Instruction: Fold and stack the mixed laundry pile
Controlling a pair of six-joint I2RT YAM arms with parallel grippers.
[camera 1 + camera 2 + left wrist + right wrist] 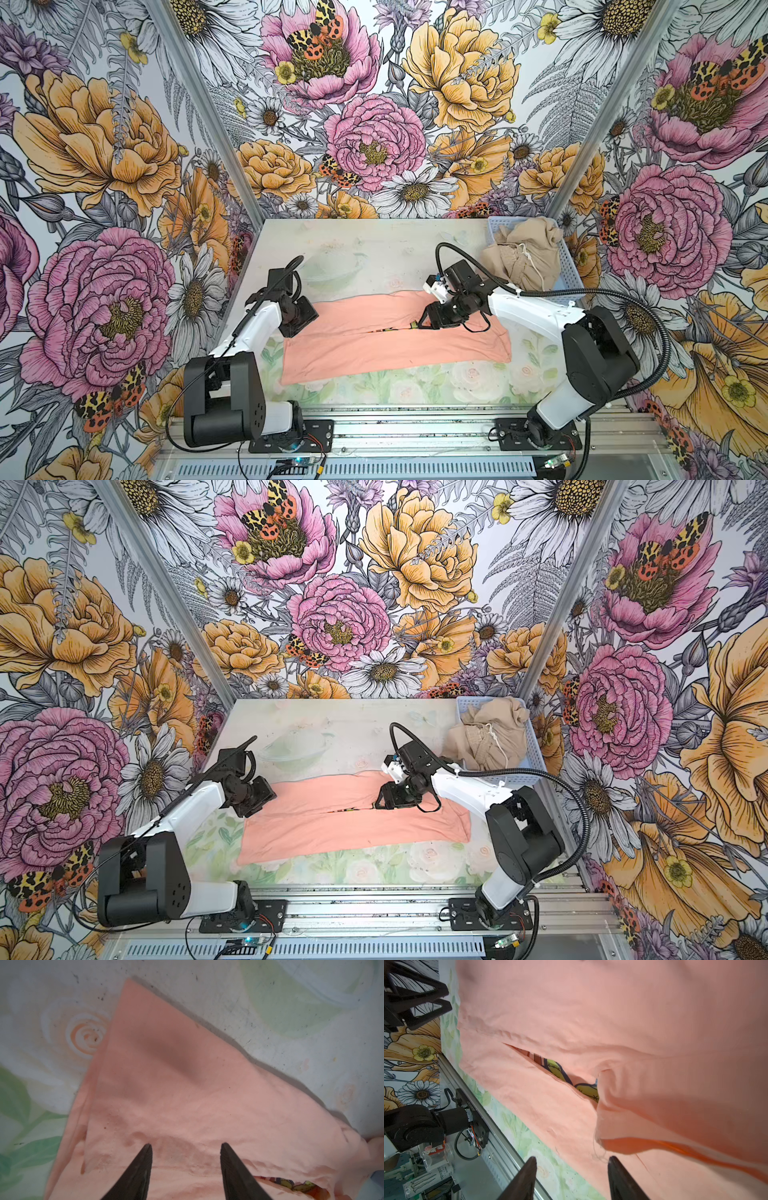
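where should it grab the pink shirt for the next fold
Probably the right short end: the shirt lies flat as a long band, flaps meeting along the middle, so only edges offer a pinch. The right hand, open, would come low from the right side; the left hand, open, is over the other end.

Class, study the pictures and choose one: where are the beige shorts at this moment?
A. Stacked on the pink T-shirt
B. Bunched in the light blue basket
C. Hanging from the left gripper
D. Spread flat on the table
B: the beige shorts lie crumpled inside the light blue basket at the far right corner of the table, apart from the pink T-shirt spread in front.
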